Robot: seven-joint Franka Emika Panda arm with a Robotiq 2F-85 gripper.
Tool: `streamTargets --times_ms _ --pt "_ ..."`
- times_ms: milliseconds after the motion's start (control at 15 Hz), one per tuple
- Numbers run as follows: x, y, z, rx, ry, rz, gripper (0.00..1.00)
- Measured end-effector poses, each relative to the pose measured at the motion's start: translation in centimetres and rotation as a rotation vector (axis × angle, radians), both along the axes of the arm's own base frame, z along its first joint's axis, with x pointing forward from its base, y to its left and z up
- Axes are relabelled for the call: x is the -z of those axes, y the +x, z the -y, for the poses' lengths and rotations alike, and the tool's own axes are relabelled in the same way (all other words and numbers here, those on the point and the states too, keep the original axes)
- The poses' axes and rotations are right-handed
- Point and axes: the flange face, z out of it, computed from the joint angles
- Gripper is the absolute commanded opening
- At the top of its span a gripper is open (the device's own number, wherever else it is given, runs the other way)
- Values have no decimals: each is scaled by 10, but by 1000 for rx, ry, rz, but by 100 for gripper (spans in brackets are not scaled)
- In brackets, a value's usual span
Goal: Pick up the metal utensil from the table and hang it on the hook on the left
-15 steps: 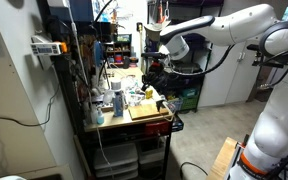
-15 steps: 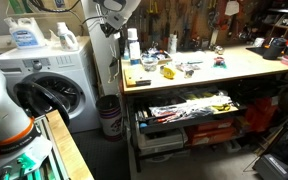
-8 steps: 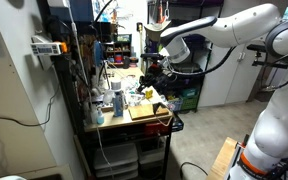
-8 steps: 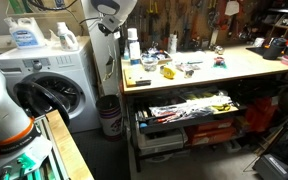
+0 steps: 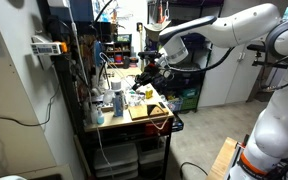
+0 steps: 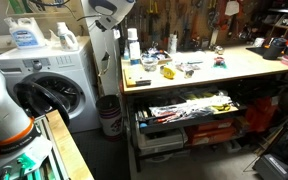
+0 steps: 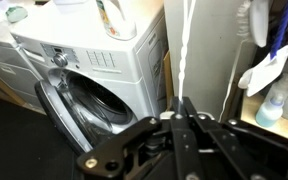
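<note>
In the wrist view my gripper [image 7: 185,101] is shut on the metal utensil [image 7: 188,50]. It is a wire-thin silvery rod that runs straight up from the fingertips to the top edge of the picture. In an exterior view the gripper [image 5: 151,69] hangs off the table's end, near the washing machine. The utensil is too thin to make out there. In an exterior view only the white arm [image 6: 108,10] shows at the top, beside the table's left end [image 6: 199,81]. I cannot make out a hook.
A white washing machine [image 7: 94,70] [image 6: 49,85] with an open door stands next to the table. A tan wooden board [image 5: 144,110] [image 6: 138,71] lies at the table's end. Spray bottles [image 7: 274,90], tools on the back wall [image 6: 194,20] and a dark bin [image 6: 109,115] are nearby.
The gripper has shifted a little to the left with the utensil still held. In the view with the washing machine the arm has risen towards the top edge.
</note>
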Motion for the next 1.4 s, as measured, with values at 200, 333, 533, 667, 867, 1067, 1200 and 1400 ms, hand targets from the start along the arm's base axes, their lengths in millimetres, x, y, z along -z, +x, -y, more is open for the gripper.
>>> streamTargets --times_ms 200,333,533,667,867,1067,1200,1400 --pt "-3 -2 -4 50 72 -1 1" --pt "1 -7 -7 97 103 -7 1" --pt "17 -15 -19 189 119 -18 1" --pt "26 -20 -29 255 118 -19 1" --pt "32 -27 -41 303 108 4 3" --pt "33 -26 -40 305 108 4 3" --pt "33 -26 -40 307 109 3 1" --pt "31 -26 -41 299 107 19 1"
